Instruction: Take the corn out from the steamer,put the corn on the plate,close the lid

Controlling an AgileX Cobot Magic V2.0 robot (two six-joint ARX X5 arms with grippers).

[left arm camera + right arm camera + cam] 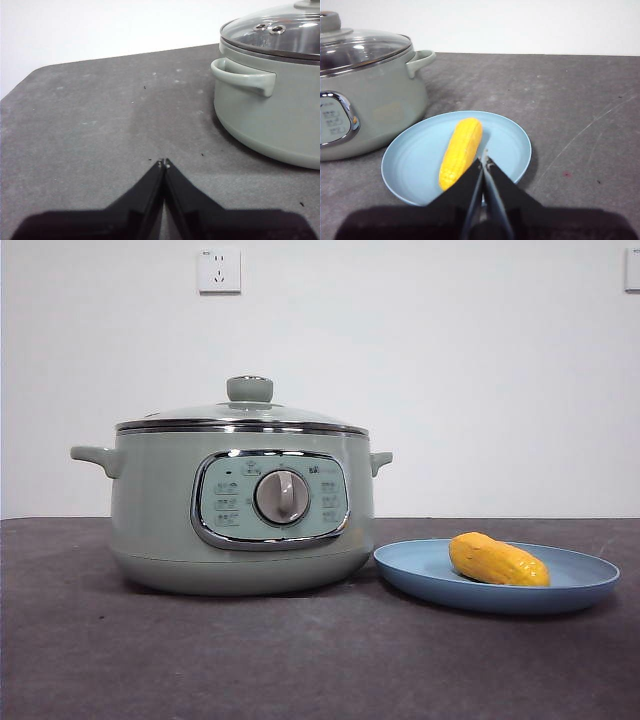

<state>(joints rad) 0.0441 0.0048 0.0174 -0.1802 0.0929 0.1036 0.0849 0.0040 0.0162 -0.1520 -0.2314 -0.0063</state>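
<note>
Nearest the arms, both grippers are clenched tight with nothing in them: the right gripper (485,161) hangs over the near edge of the plate (585,585), and the left gripper (163,163) sits over bare table (250,660) off to the steamer's side. The corn (497,560) is lying on the plate, just beside the steamer (160,510). Lid (245,412) is down on the pot, wall outlet (218,270) behind it all.

Yellow corn (497,560), lt-blue plate (580,585), sage-green steamer (160,510).
</note>
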